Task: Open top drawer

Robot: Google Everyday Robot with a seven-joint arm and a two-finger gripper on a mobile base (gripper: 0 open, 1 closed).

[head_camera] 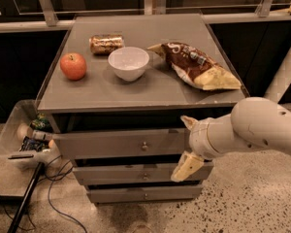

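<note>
Nearest you: speckled floor w/ dark cables (56,203) looping at lower left, beside a black pole (23,205) that slants up toward a grey bin (9,125) of odds and ends, left of the drawers.

Drawers: 3, all grey, stacked, each w/ 1 small round knob at centre. The bottom drawer (136,194) is lowest and narrowest, w/ the mid drawer (131,174) above it. The top drawer (106,144) is the widest and tallest, right under the bench top, and its knob (144,145) sits mid-panel. A dark gap shows btwn its upper edge and the bench. You can't tell from here how far out it sits.

Tool (182,148): 1, on a white arm (262,127) coming in from the right. It's in front of the right end of the top drawer, right of the knob and apart from it. Its 2 cream fingers (185,166) are spread wide, one up, one down. The upper tip is by the top drawer's upper right corner, and the lower one hangs across the mid drawer's right end. Nothing sits btwn them, so no grip on anything. Whether either tip touches a drawer front, can't tell.

Bench (136,96) top, front to back:
- 1 red apple (73,66) at left.
- 1 white bowl (128,63) just right of it.
- 1 brown-and-yellow bag (196,67) lying flat at right. It has pale lettering, not readable.
- 1 shiny can (105,43) on its side behind apple and bowl. Label not readable either.

Farthest: a pale rail (19,27) runs across behind the bench, w/ dark panels above.
</note>
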